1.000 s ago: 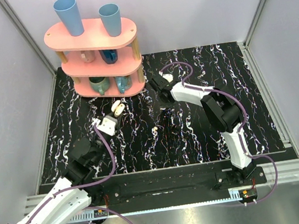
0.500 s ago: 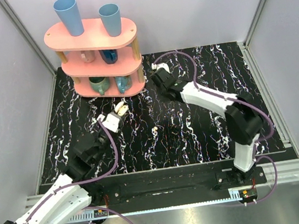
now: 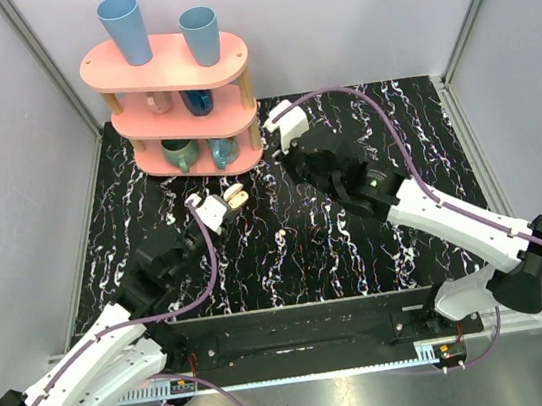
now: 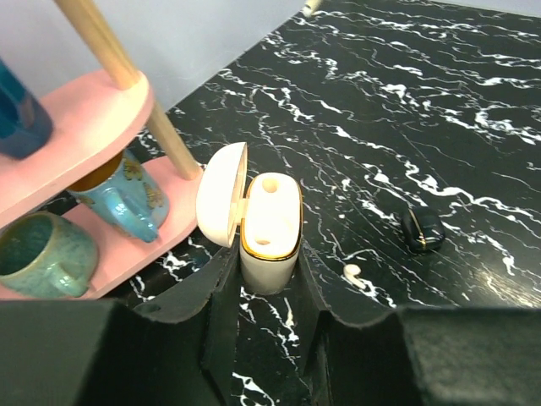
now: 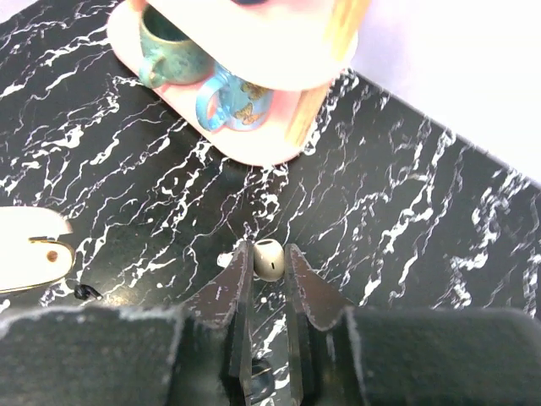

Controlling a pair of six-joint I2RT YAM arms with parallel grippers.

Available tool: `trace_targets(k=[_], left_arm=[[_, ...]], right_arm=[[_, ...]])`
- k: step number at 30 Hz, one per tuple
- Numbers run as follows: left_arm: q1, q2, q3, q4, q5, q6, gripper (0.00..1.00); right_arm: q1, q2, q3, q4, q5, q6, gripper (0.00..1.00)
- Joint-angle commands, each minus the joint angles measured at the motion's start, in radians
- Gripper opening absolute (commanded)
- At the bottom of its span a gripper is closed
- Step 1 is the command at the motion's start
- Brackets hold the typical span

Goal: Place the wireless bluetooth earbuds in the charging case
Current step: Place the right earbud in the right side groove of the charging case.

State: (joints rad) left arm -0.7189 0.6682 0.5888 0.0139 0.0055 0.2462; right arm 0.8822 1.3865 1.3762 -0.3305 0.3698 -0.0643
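The charging case (image 4: pixel 270 230) is cream-white with a gold rim and stands open, its lid (image 4: pixel 221 205) tipped left. My left gripper (image 4: pixel 269 264) is shut on its lower body and holds it near the pink shelf; in the top view the case (image 3: pixel 233 199) is right of centre-left. My right gripper (image 5: pixel 269 264) is shut on one cream-white earbud (image 5: pixel 269 257), above the table near the shelf's right end (image 3: pixel 282 151). The case shows at the left edge of the right wrist view (image 5: pixel 30 250). A second earbud (image 4: pixel 353 273) lies on the black marble table (image 3: pixel 282 234).
A pink three-tier shelf (image 3: pixel 180 95) with blue and teal cups stands at the back left. Its lower cups (image 4: pixel 127 194) are close to the left of the case. A small black object (image 4: pixel 422 228) lies on the table right of the case. Grey walls enclose the table.
My left gripper has carried the open case to the right, toward the middle. My right arm has lifted up high above the table, its gripper staying by the shelf's right end.
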Motion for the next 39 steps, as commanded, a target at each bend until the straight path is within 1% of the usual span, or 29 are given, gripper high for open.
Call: trace_targets(k=[1, 5, 8, 11, 15, 27, 28, 39], left_arm=[[0.016, 0.017, 0.069, -0.012, 0.106, -0.027, 0.00], [0.058, 0.016, 0.077, -0.006, 0.172, -0.048, 0.00], [0.081, 0.016, 0.080, 0.000, 0.218, -0.067, 0.00], [0.096, 0.027, 0.091, -0.009, 0.248, -0.074, 0.00], [0.101, 0.045, 0.106, -0.012, 0.271, -0.081, 0.00], [0.110, 0.050, 0.108, -0.012, 0.321, -0.094, 0.00], [0.110, 0.051, 0.112, -0.012, 0.326, -0.099, 0.00], [0.128, 0.076, 0.149, -0.043, 0.355, -0.131, 0.00]], right_arm=[[0.099, -0.033, 0.024, 0.064, 0.067, -0.207, 0.00], [0.190, -0.043, 0.018, 0.096, 0.078, -0.339, 0.00], [0.236, -0.043, -0.008, 0.126, 0.107, -0.423, 0.00], [0.267, -0.047, -0.048, 0.188, 0.132, -0.492, 0.00], [0.291, -0.044, -0.086, 0.245, 0.116, -0.587, 0.00], [0.304, -0.026, -0.129, 0.321, 0.072, -0.623, 0.00], [0.305, -0.024, -0.134, 0.353, 0.070, -0.626, 0.00], [0.319, -0.033, -0.177, 0.367, 0.055, -0.658, 0.00]])
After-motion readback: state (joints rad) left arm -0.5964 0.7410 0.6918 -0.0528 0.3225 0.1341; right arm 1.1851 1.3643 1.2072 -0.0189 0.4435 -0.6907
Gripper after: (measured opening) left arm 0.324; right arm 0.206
